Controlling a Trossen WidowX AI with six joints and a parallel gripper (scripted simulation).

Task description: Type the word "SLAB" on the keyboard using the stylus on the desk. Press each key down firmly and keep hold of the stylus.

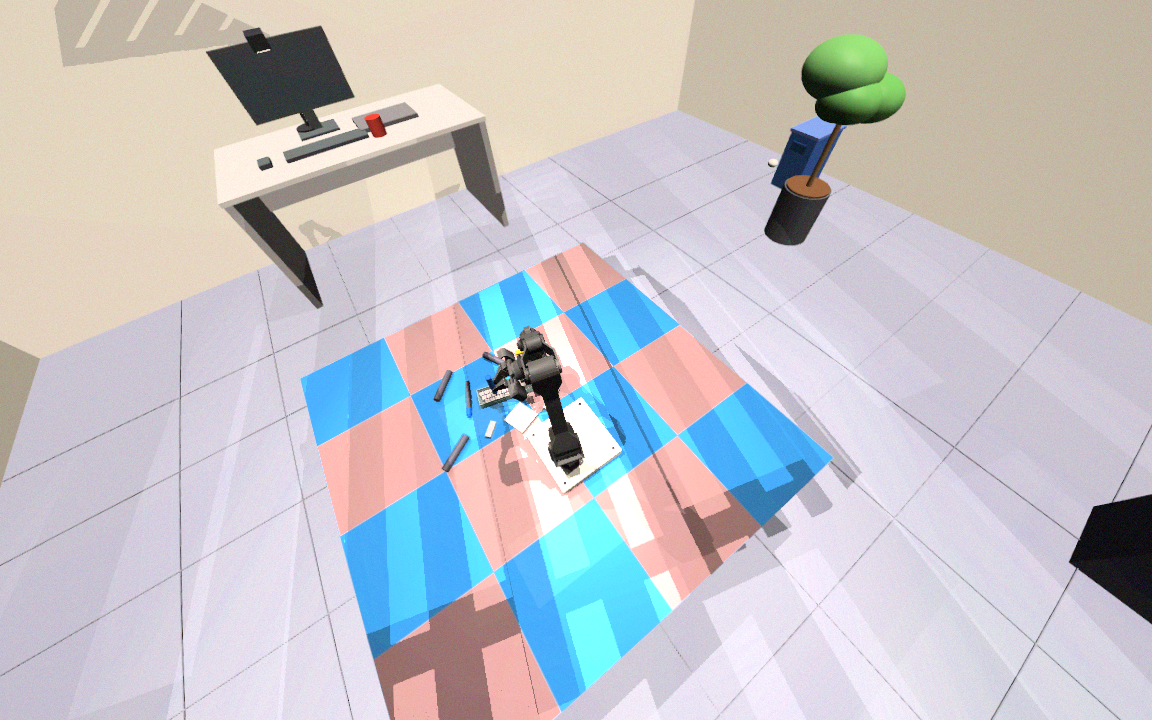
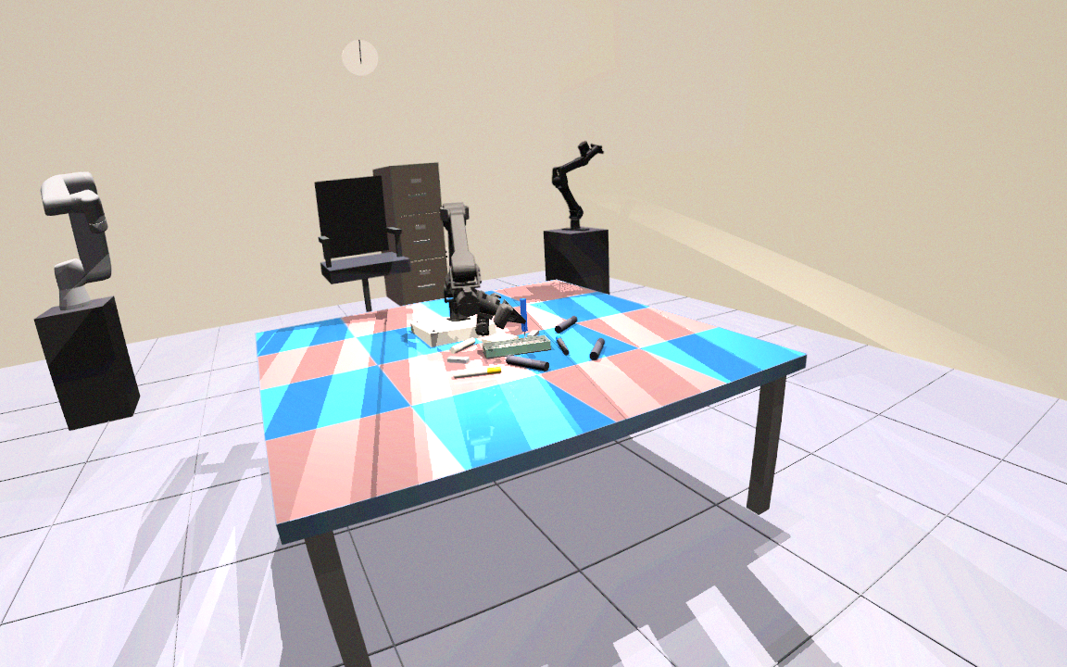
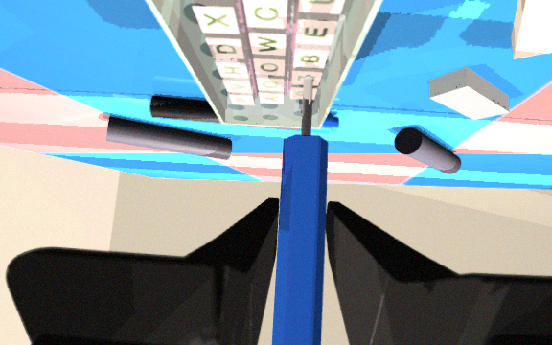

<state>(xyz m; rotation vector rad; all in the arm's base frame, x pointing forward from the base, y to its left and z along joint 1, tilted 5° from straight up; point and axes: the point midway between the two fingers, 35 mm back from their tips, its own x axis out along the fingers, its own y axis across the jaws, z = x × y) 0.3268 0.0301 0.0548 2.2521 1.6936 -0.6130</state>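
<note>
Wall: plain beige (image 1: 115,223) (image 2: 189,99) (image 3: 41,216), hard light and shadow bands across the room.
Pedestal arm, far left: white (image 2: 94,240), off the surface.
Office chair: black (image 2: 351,217), behind the surface.
Filing cabinet: brown (image 2: 415,240), right of chair.
Surface: table in blue/pink checks (image 1: 410,564) (image 2: 330,472) (image 3: 65,57), glare streaks muddy the contrast.
Keyboard: (image 1: 493,395) (image 2: 517,348) (image 3: 268,44) on surface; W, B, E legible, far-end letters blurred. Can't pick out S or L.
End effector: (image 1: 497,377) (image 2: 522,320) (image 3: 303,203) mostly closed, fingers either side of the stylus handle, gripping it.
Stylus: blue faceted handle (image 1: 497,383) (image 2: 523,308) (image 3: 303,230), near upright, thin tip over the far end of the B row. Contact with key: can't tell.
Handling: probably light, stiff; flats should resist rolling, smooth faces could slip or pivot on a firm press. Best hold is mid-handle, square on the flats, tip free.
Dark cylinders: (image 1: 443,385) (image 2: 596,348) (image 3: 168,137) lying beyond the keyboard's end.
Pedestal arm, far right: black (image 2: 566,195), behind surface.
</note>
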